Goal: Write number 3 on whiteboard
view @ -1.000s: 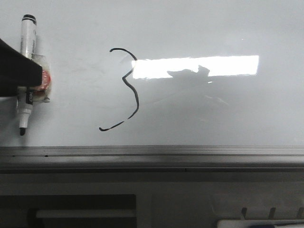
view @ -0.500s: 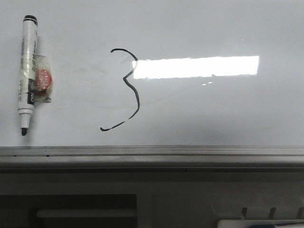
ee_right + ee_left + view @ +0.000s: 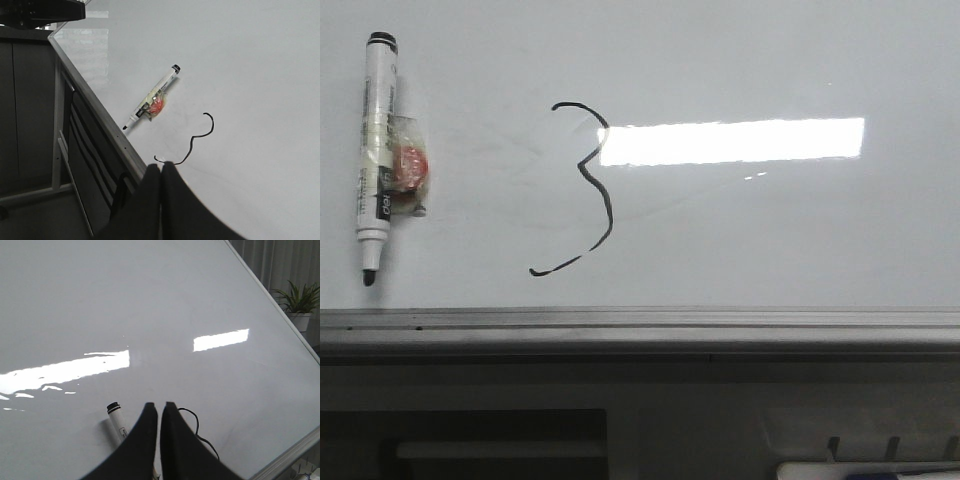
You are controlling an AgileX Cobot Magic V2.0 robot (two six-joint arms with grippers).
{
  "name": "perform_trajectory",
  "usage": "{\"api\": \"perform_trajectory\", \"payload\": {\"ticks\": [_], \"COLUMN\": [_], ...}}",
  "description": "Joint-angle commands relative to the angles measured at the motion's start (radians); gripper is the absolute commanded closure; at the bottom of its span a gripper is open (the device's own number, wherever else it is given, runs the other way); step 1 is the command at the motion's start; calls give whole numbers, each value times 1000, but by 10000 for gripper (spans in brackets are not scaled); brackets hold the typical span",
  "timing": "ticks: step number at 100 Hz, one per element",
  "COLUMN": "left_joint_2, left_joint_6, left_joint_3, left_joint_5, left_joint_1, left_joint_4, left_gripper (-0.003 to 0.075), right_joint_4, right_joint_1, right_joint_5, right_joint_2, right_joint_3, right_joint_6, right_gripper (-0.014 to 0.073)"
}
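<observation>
The whiteboard (image 3: 770,230) carries the number 3 (image 3: 582,190) left of centre, near its lower frame edge. The marker pen (image 3: 375,160) lies uncapped by the left edge; its tip may dry or smear if nudged. The left claw (image 3: 160,412) and right claw (image 3: 161,172) are clenched, empty. The print on the pen's barrel is probably a brand, too small to read.

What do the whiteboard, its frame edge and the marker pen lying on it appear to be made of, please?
The whiteboard looks like glossy coated board: it mirrors a bright light strip. Its frame edge seems brushed grey metal, with a dull sheen. The marker pen looks like smooth white plastic with a black cap end and printed label.
</observation>
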Motion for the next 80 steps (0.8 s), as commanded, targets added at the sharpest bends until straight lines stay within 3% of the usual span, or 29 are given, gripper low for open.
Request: {"api": "perform_trajectory", "payload": {"ticks": [1, 80], "left_joint_2": [0, 0], "left_joint_6": [0, 0], "left_joint_3": [-22, -20], "left_joint_5": [-63, -65], "left_joint_1": [2, 2], "left_joint_4": [12, 10], "left_gripper": [741, 741], "right_joint_4": [-10, 3], "right_joint_1": [-6, -6], "right_joint_5": [-118, -77], "right_joint_2": [-43, -82], "right_joint_3": [12, 66], "right_joint_6": [2, 2], "right_gripper": [655, 655]}}
